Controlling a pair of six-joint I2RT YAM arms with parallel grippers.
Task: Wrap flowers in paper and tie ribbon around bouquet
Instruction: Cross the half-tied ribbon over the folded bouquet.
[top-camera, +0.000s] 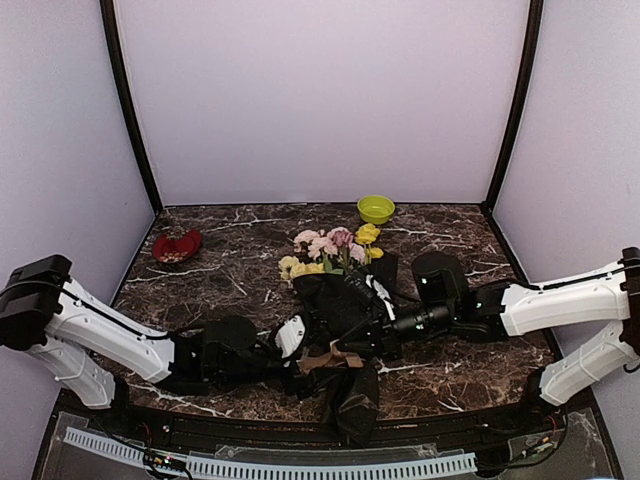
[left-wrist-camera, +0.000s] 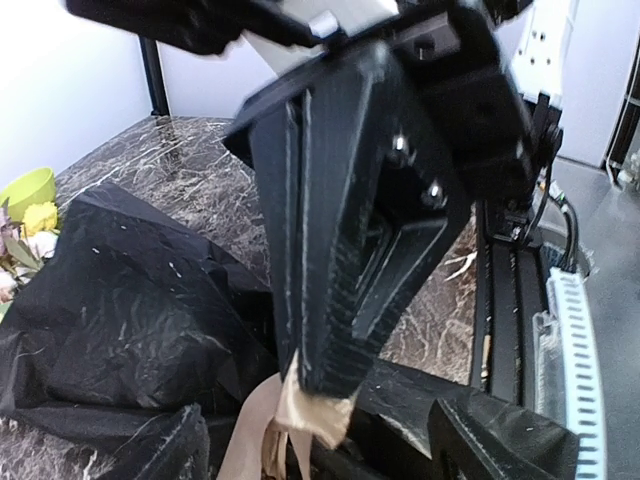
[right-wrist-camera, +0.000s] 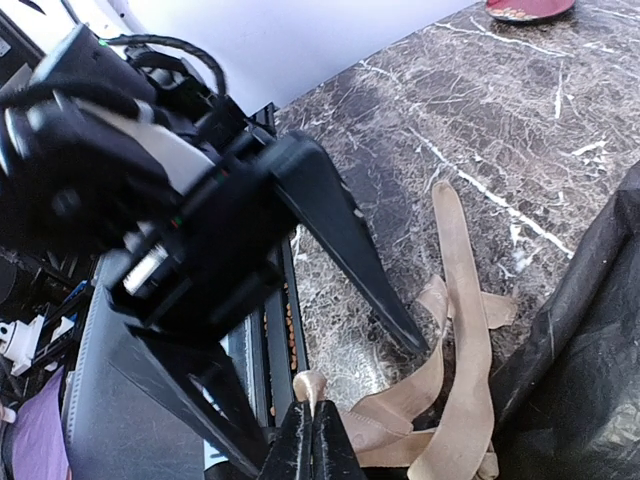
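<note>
**Ribbon pinched by the right jaws, with the left jaws spread around the pinch**

The right gripper (right-wrist-camera: 315, 445) is clamped on a small fold of the ribbon (right-wrist-camera: 455, 300), and the left gripper (left-wrist-camera: 330, 440) gapes wide, one finger on each side of it. So thin a bite may slip under a pull, or the crowded fingers may collide. Just beyond the jaws lies the bouquet (top-camera: 340, 300), its long axis running near to far. Its paper (left-wrist-camera: 130, 320) tail is nearest and its flowers (top-camera: 330, 248) point away.
</note>
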